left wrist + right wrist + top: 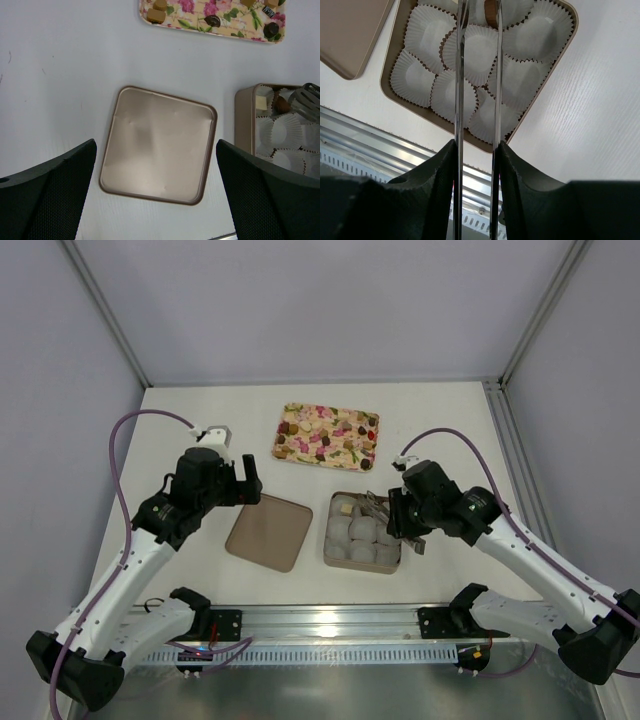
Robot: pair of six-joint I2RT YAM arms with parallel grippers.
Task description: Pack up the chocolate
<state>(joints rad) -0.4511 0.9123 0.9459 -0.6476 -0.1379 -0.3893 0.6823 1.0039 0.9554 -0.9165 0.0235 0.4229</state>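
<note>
The job has only just begun. Most of the chocolate (213, 21) lies on the tray (192, 20), out by the far edge of the table (200, 420). The box (243, 120) sits close to the near edge, a bit right of the middle. It is full of white cups (422, 42).

One pale piece (260, 103) is in the cup at the far left corner of the box. A brown piece (490, 12) is at the next cup, between the tips of the tongs (459, 100). I cannot tell if it is down in the cup yet. The other cups I can see look empty.

The right gripper (476, 150) is easing its squeeze on the tongs. The left gripper (248, 485) is wide open and holds nothing. It hangs over the lid (165, 125), which lies flat just left of the box.

So there are lots of pieces to move, and after that I think the lid goes on.
</note>
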